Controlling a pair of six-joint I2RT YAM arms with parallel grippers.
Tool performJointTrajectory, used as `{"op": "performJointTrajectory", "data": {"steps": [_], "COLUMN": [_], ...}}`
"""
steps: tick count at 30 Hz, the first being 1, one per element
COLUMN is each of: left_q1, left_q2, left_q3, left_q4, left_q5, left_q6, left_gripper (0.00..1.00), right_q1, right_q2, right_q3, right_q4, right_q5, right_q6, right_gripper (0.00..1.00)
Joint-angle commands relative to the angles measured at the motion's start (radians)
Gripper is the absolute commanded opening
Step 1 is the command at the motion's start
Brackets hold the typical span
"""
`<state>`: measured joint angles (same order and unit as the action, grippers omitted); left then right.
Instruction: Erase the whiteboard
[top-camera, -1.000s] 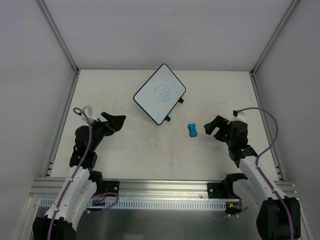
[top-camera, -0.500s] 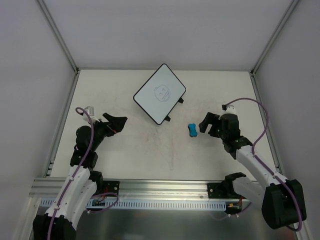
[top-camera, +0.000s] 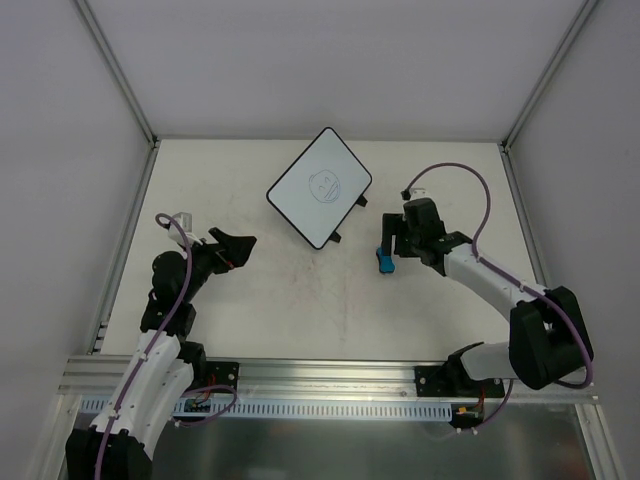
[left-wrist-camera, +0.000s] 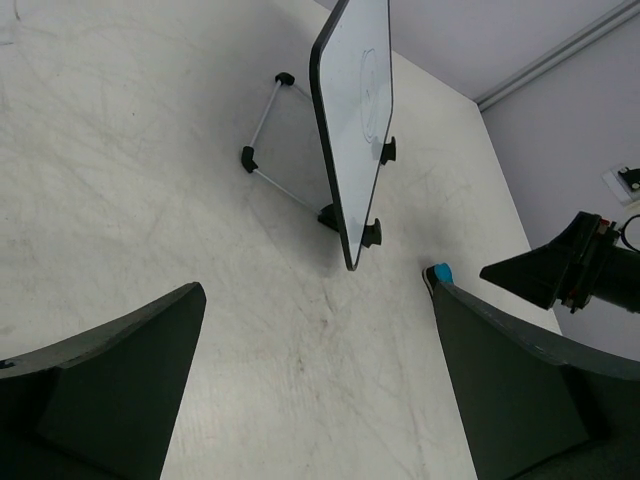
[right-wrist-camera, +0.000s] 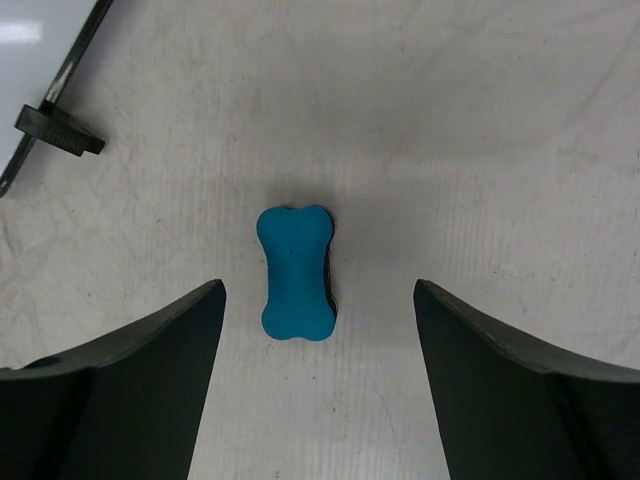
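The whiteboard (top-camera: 320, 187) lies turned at the back middle of the table, with a smiley face drawn on it and two black tabs on its near right edge. It also shows in the left wrist view (left-wrist-camera: 355, 120), and one corner shows in the right wrist view (right-wrist-camera: 20, 40). The small blue eraser (top-camera: 385, 261) lies on the table to the board's right. My right gripper (top-camera: 387, 247) is open and hangs right over the eraser (right-wrist-camera: 295, 272), one finger on each side, not touching it (right-wrist-camera: 317, 300). My left gripper (top-camera: 243, 247) is open and empty, left of the board (left-wrist-camera: 318, 295).
A thin wire frame with black feet (left-wrist-camera: 268, 130) shows at the board's left side. The left wrist view also shows the eraser (left-wrist-camera: 440, 273) and my right gripper (left-wrist-camera: 560, 270). Metal rails edge the table on the left (top-camera: 128, 240) and right (top-camera: 525, 240).
My right gripper has swung left and away from me, from right of the eraser to directly over it. My left arm has barely moved. The board and eraser have not moved.
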<state>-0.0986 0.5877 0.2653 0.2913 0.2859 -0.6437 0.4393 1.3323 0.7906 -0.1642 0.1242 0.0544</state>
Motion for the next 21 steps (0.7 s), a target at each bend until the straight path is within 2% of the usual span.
{"op": "performJointTrajectory", "data": {"steps": [1,14,18,21], "left_q1": [-0.003,-0.003,-0.001,-0.003], "left_q2": [-0.025,-0.052,-0.055,-0.051], "left_q3": [0.018,0.002,0.000,0.000], "left_q4": [0.017,0.009,0.009,0.009], "left_q5": [0.029,0.019,0.021,0.022], "left_q6": [0.038,0.045,0.045,0.044], "left_gripper": [0.99,0.99,0.99,0.99], "right_q1": [0.024,0.079,0.087,0.095], "right_q2": [0.063,0.172,0.194,0.206], "right_q3": [0.052,0.071,0.079,0.087], "right_q4": [-0.063,-0.061,-0.060,-0.061], "right_q5": [0.038,0.046,0.051,0.052], "right_q6": [-0.041,-0.080,-0.090,-0.093], "right_gripper": [0.77,0.75,0.62,0.62]}}
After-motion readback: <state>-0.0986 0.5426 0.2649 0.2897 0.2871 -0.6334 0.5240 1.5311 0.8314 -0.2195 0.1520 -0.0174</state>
